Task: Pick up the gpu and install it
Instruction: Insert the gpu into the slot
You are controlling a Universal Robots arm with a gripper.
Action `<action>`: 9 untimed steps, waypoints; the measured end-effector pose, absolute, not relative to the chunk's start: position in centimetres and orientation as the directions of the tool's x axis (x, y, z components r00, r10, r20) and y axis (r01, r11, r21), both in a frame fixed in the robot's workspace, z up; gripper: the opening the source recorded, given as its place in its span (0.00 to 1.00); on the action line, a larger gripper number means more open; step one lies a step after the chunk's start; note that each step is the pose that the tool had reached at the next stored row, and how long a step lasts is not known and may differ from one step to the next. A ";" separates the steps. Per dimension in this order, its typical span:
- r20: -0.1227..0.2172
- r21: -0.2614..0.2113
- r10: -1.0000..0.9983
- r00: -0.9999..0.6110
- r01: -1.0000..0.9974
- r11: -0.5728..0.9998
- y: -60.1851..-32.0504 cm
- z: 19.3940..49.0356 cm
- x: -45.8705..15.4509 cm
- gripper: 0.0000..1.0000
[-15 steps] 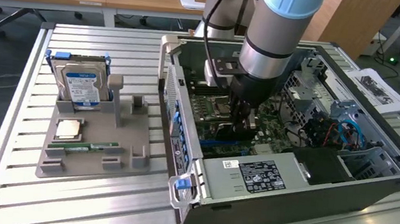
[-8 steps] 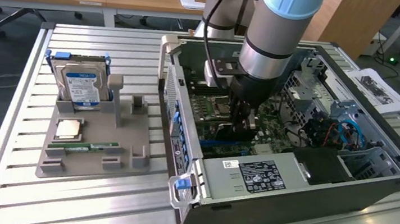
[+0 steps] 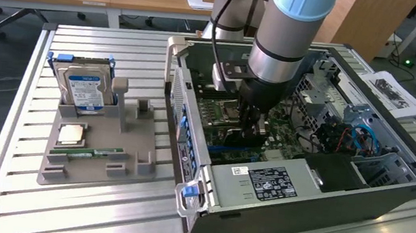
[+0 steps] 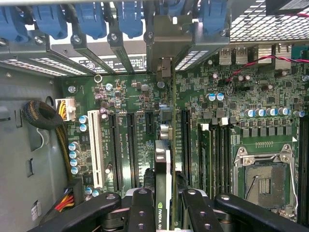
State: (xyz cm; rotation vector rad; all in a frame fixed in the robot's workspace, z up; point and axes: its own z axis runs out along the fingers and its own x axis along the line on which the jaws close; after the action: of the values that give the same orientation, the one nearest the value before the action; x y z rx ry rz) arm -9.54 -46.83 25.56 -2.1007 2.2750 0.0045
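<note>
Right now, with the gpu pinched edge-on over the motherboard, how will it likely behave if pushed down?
The gpu looks like a thin rigid board, so it is probably stiff. Clamped by its flat faces in the gripper, it seems unlikely to slip sideways, yet could tilt if it meets the motherboard slots off-line. So slim, it is probably light.

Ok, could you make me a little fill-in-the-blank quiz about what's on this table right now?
1. The hand grips the gpu inside the open ___.
2. The hard drive stands ___ in the grey holder.
3. That holder is in the exterior view's ___ half.
Missing words: computer case; upright; left.
</note>
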 end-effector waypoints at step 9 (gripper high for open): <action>-0.035 -0.029 -0.996 -0.079 -0.996 0.080 -46.8 25.4 -9.5 0.27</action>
State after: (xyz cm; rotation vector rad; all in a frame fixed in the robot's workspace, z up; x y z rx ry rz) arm -9.54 -46.84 25.42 -2.1007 2.2750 0.0043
